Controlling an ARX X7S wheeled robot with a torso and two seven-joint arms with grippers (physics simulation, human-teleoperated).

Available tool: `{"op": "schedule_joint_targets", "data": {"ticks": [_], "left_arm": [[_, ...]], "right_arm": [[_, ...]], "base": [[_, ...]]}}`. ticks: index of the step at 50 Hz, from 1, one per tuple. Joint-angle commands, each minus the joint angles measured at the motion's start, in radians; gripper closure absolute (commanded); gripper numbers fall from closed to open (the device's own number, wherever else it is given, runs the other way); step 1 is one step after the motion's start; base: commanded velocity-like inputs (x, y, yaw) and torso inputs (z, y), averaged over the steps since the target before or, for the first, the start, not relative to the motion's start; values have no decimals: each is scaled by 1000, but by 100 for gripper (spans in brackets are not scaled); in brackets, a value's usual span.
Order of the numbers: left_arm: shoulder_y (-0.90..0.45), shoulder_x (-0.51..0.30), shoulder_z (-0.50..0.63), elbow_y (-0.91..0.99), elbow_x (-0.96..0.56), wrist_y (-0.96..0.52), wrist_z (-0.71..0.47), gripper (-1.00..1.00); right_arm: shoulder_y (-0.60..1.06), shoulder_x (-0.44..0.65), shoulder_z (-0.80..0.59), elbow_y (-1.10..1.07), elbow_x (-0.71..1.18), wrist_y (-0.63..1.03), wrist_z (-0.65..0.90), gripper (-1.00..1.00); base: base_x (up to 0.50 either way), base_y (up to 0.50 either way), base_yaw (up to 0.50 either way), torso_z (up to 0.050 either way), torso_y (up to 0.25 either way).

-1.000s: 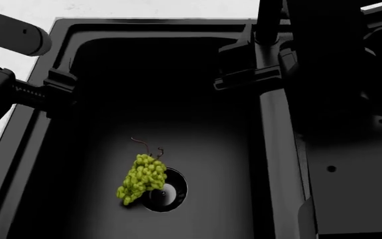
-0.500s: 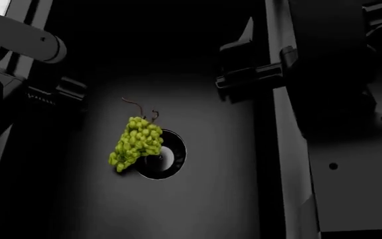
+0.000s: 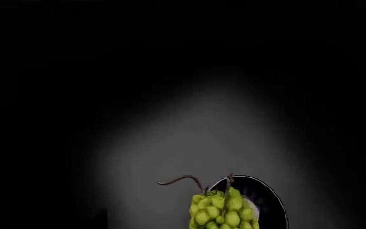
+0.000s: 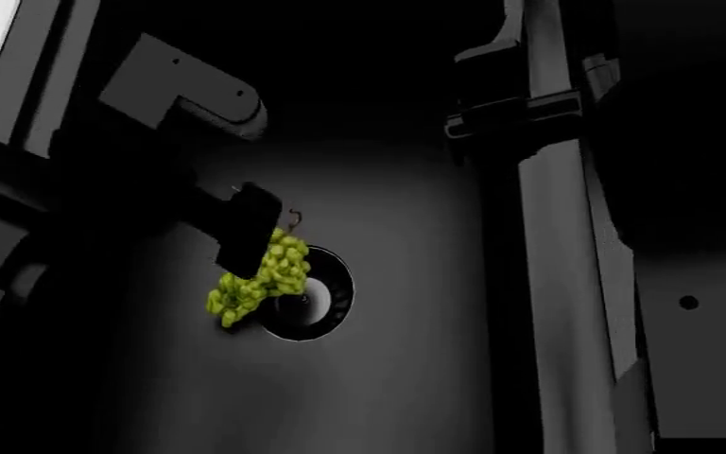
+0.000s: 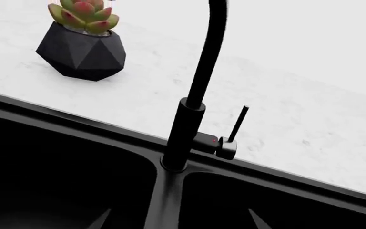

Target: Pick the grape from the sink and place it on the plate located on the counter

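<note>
The grape [image 4: 260, 279] is a yellow-green bunch lying on the floor of the black sink [image 4: 401, 359], partly over the round drain strainer [image 4: 319, 295]. My left gripper [image 4: 247, 232] hangs just above the stem end of the bunch and hides part of it. In the left wrist view the grape [image 3: 224, 212] sits at the frame edge with its curly stem showing; a faint dark fingertip [image 3: 100, 218] stands well to one side, so the jaws look open and empty. My right gripper [image 5: 177, 222] is open and empty over the sink divider. The plate is out of view.
A black faucet [image 5: 192, 95] with a side lever [image 5: 234, 131] rises from the sink's back rim. A succulent in a black faceted pot [image 5: 81, 50] stands on the white marble counter [image 5: 310, 105]. The sink divider [image 4: 559, 284] runs down the right of the basin.
My left arm has swung in from the left and down, and its gripper now hangs over the grape's stem end. The grape has not moved. The right gripper has shifted slightly up and right.
</note>
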Motion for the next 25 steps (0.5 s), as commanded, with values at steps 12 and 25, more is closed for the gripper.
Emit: {"op": "schedule_joint_targets", "data": {"ticks": [12, 25], "left_arm": [[-269, 65, 705, -880, -730, 501, -9, -100], [-268, 65, 1013, -949, -1038, 571, -24, -100]], "right_arm": [[16, 24, 26, -54, 12, 32, -4, -100], [13, 27, 23, -52, 33, 30, 15, -100]], "base": [[0, 0, 0, 0, 0], [0, 0, 0, 0, 0]]}}
